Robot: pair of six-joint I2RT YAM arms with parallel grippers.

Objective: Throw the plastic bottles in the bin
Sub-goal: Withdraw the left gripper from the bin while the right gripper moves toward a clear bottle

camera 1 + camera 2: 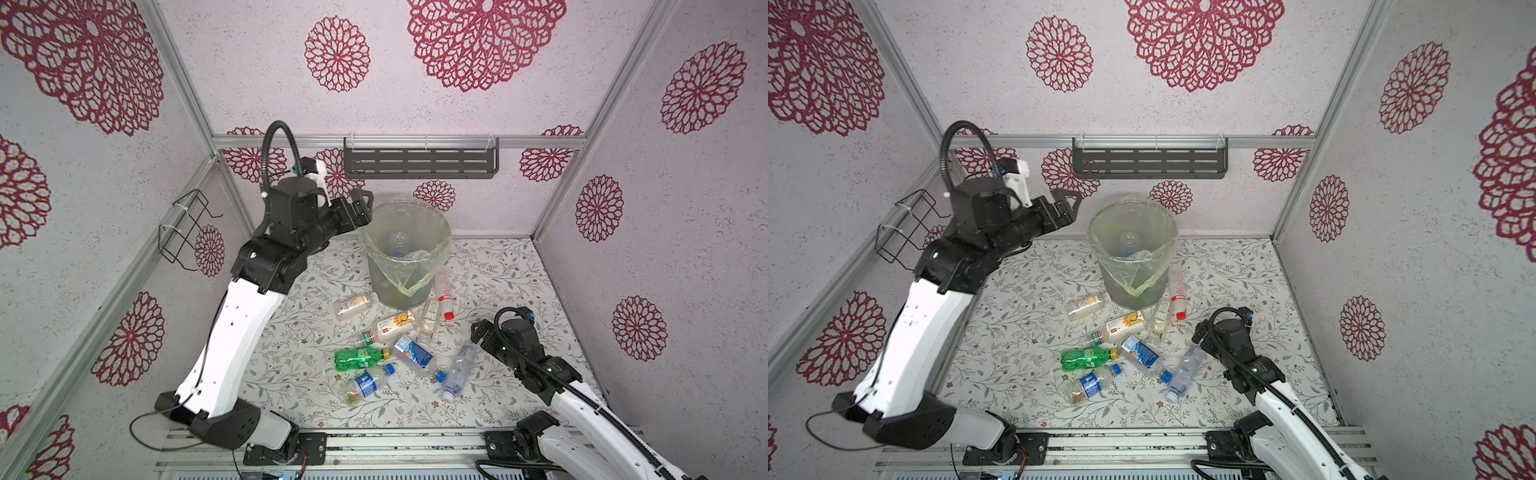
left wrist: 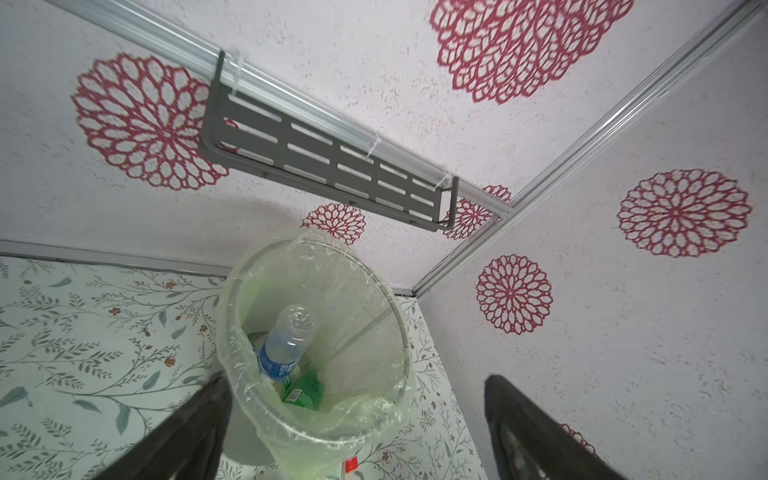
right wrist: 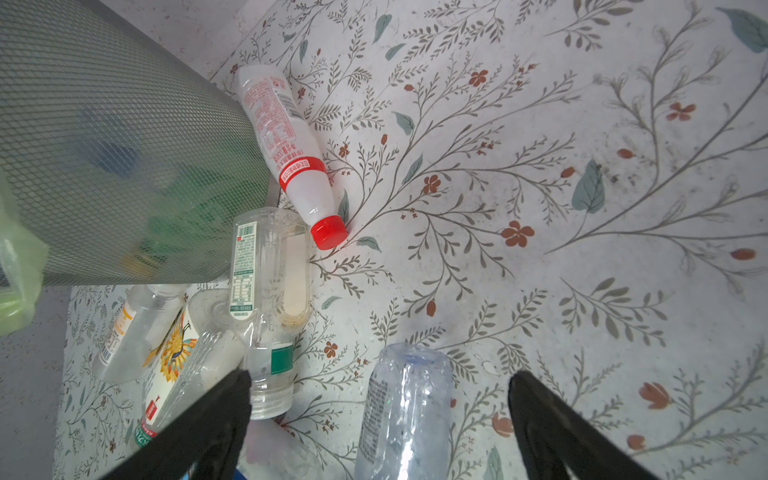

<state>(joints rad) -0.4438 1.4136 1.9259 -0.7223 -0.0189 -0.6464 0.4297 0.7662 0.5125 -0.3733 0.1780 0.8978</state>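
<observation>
Floral worktop [image 1: 498,270], bin [image 1: 380,286] near its back edge holding a blue-label bottle [image 2: 286,345] and a green bottle [image 2: 303,388], left gripper [image 1: 365,205] spread empty beside its rim, other bottles [image 1: 415,353] lying in front, right gripper [image 1: 478,332] spread near a clear bottle [image 3: 405,415]

Both top views overlook the whole table [image 1: 519,270]; the right wrist camera peers closely down at it, the left one at the bin and back wall.

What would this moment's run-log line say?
left gripper: open, empty, by bin rim | right gripper: open, aimed at clear bottle | bin: blue-label bottle inside | table: several bottles lying
</observation>
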